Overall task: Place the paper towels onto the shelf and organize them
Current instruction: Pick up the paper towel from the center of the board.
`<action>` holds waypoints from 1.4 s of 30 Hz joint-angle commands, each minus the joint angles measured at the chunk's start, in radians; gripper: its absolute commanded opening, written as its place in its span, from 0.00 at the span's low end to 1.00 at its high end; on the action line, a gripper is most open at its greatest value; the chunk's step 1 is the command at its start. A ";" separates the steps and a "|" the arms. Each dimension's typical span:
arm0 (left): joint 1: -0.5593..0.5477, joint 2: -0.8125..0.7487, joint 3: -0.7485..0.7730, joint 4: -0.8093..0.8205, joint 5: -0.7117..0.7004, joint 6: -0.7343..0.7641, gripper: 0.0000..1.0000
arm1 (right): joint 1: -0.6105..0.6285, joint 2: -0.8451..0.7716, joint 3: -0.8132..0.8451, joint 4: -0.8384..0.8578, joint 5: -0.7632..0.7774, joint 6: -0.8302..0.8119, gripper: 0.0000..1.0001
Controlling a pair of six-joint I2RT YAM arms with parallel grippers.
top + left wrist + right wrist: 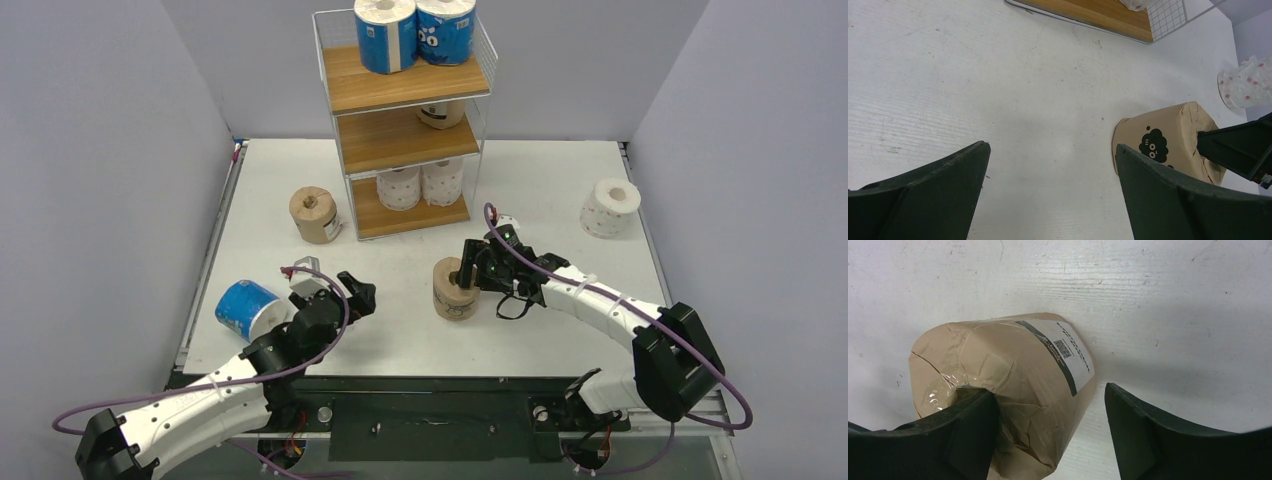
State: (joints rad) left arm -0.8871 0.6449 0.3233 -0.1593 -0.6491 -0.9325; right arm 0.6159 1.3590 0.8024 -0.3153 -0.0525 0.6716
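White counter (560,190) carrying a three-tier shelf (385,140), which stands beyond the right end effector (1048,395) and slightly to its left, and well beyond the left end effector (1050,150). Shelf contents: two blue rolls (385,35) (446,30) side by side on the top board, one pale roll (442,113) at the right of the middle board, and two white rolls (399,188) (443,181) touching on the bottom board. Loose on the counter: a tan roll (455,290) standing on end at the right end effector; a second tan roll (314,215) just left of the shelf foot, beyond the left end effector; a blue roll (245,310) on its side just left of the left arm; and a white roll (610,207) well beyond and to the right of the right end effector. Right end effector: jaws open astride the wall of the tan roll, one finger (968,415) at the mouth of its core, the other clear of the wrap, counter showing in the gap. Left end effector: jaws wide with nothing between them, over bare counter, the tan roll ahead and to its right.
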 commanded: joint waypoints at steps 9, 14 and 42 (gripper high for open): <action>0.006 0.010 0.013 0.068 -0.008 0.017 0.96 | -0.004 -0.053 0.093 -0.164 0.075 -0.042 0.83; 0.006 0.014 0.011 0.077 -0.003 0.016 0.96 | -0.009 -0.105 0.101 -0.201 0.078 -0.046 0.83; 0.007 0.004 -0.003 0.077 0.010 0.001 0.97 | -0.021 -0.128 0.022 -0.095 -0.001 -0.013 0.67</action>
State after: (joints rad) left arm -0.8871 0.6544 0.3202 -0.1165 -0.6453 -0.9318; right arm 0.6014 1.1931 0.8223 -0.4709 -0.0292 0.6563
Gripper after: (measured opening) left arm 0.966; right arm 0.654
